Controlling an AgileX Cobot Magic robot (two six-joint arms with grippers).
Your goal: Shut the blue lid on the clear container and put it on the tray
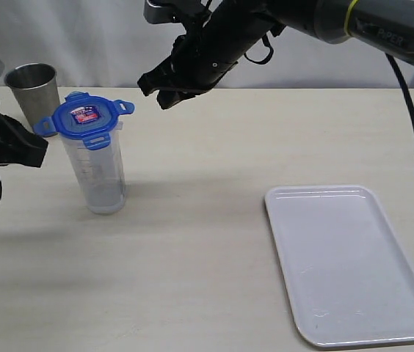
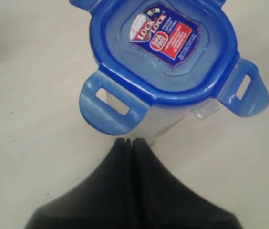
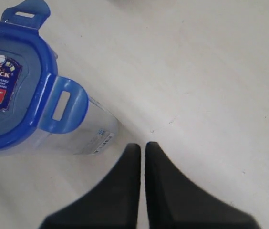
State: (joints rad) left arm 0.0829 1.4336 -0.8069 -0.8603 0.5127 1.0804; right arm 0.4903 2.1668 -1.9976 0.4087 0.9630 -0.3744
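Container, tall clear plastic [image 1: 103, 176], under blue snap-tab lid [image 1: 84, 117]: likely light, slick, tippy; we grip mid-wall. Left claw [image 2: 130, 142] (9 o'clock), right claw [image 3: 140, 145] (1 o'clock) pressed together.

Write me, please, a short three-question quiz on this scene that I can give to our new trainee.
1. True or false: the tall clear plastic container stands on the flat white rectangular tray.
2. Multiple choice: where is the rounded-square blue plastic lid? A: on the container's rim. B: on the tray. C: under the container.
3. Short answer: are the lid's snap tabs folded down against the container or sticking out?

Key: 1 false; 2 A; 3 sticking out.
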